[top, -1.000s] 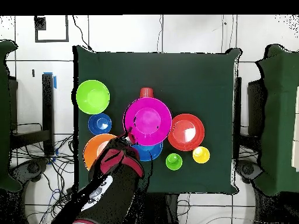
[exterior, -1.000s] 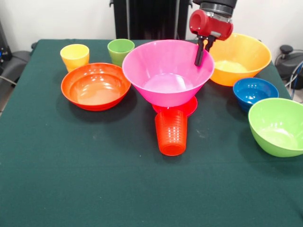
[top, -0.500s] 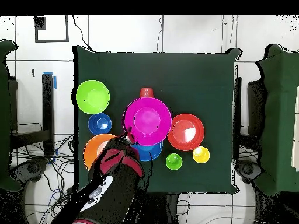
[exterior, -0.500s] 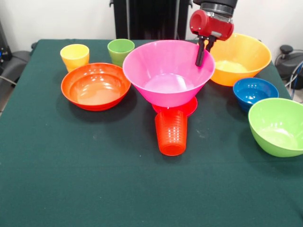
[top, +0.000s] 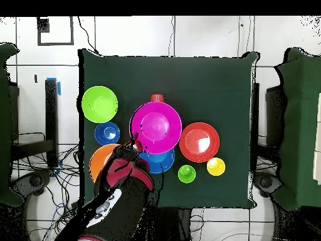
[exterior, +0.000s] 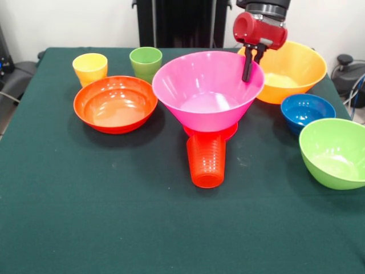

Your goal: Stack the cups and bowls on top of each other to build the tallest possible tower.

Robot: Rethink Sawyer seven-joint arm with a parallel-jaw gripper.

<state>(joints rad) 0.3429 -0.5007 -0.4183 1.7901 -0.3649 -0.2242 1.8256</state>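
Observation:
My gripper (exterior: 248, 73) is shut on the back right rim of the large pink bowl (exterior: 208, 91), one finger inside and one outside. The pink bowl is held over a small magenta bowl (exterior: 212, 132); the ribbed orange-red cup (exterior: 206, 161) is in front of them in the front view. In the overhead view the gripper (top: 133, 146) is at the pink bowl's (top: 156, 127) lower left rim. The cup (top: 157, 98) shows beyond the bowl and the medium blue bowl (top: 160, 164) below it. The blue bowl is hidden in the front view.
The yellow-orange bowl (exterior: 288, 71) stands right behind the gripper. The small dark blue bowl (exterior: 308, 110) and lime green bowl (exterior: 335, 151) are at the right. The red-orange bowl (exterior: 116, 104), yellow cup (exterior: 90, 68) and green cup (exterior: 145, 61) are at the left.
The gripper and the pink bowl have shifted a little to the right in the front view. The other bowls and cups have not moved.

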